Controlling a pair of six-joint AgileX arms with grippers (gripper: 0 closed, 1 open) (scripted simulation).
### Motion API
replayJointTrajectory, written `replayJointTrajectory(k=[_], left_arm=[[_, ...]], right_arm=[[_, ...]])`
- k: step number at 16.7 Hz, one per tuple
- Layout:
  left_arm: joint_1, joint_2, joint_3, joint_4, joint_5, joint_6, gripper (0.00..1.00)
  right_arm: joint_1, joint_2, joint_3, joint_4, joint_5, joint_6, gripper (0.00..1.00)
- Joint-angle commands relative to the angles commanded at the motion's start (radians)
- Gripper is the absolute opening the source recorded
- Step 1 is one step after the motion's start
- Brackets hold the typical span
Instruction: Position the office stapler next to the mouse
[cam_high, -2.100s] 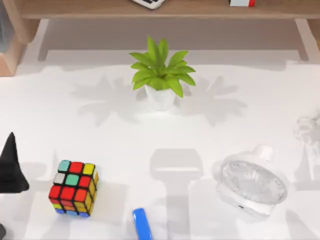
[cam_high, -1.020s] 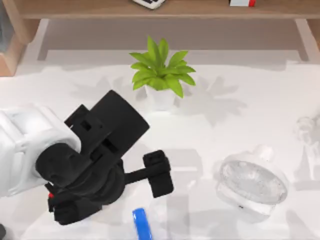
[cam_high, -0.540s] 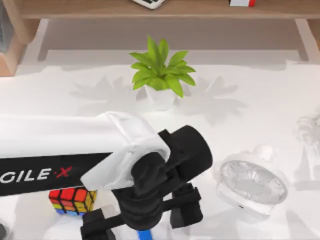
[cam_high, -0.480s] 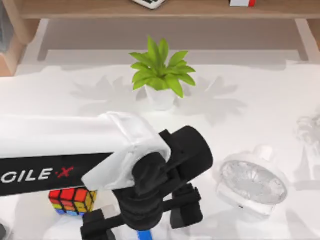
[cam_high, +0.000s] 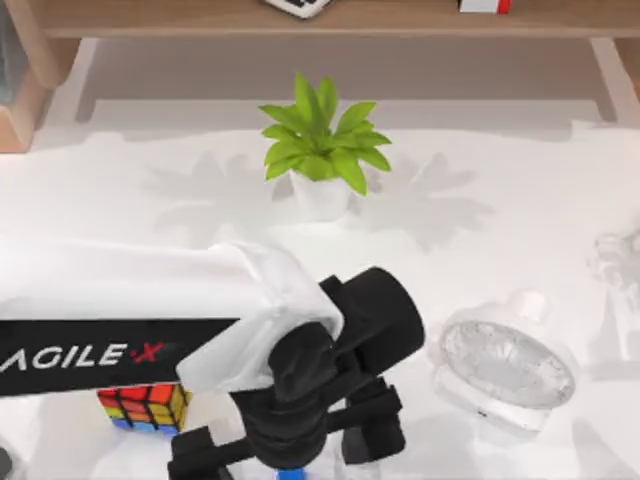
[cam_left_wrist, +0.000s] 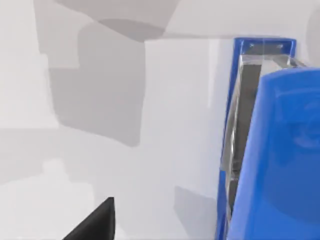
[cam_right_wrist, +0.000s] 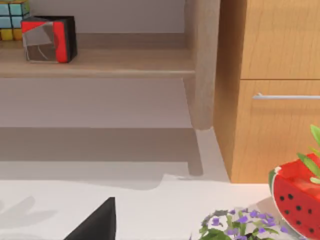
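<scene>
My left gripper (cam_high: 290, 452) hung spread over the stapler (cam_left_wrist: 270, 150), gripping nothing. The stapler looked rigid, light and slick-sided; I judged its narrow middle the safest hold.

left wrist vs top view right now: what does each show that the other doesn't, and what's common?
Left wrist alone: a close look at the office stapler, its blue top raised off the blue base with the metal channel visible between, lying on the white table.

Top view alone: the left arm reaching in from the left, the left gripper low at the near edge, the puzzle cube partly under the arm, the potted plant, and a clear round fan on the right.

Both: the white table; in the top view the stapler is just a blue sliver under the gripper.
</scene>
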Motion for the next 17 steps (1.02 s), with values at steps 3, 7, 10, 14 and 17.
replayJointTrajectory(k=[3,7,10,14,17], left_arm=[[0.0,0.05,-0.048,0.106,0.0,0.001,1.0],[0.0,0.067,-0.063,0.131,0.0,0.001,1.0],[0.0,0.067,-0.063,0.131,0.0,0.001,0.85],[0.0,0.067,-0.063,0.131,0.0,0.001,0.55],[0.0,0.067,-0.063,0.131,0.0,0.001,0.32]], right_arm=[[0.0,0.0,0.0,0.0,0.0,0.0,1.0],[0.0,0.0,0.0,0.0,0.0,0.0,1.0],[0.0,0.0,0.0,0.0,0.0,0.0,1.0],[0.0,0.0,0.0,0.0,0.0,0.0,1.0],[0.0,0.0,0.0,0.0,0.0,0.0,1.0]])
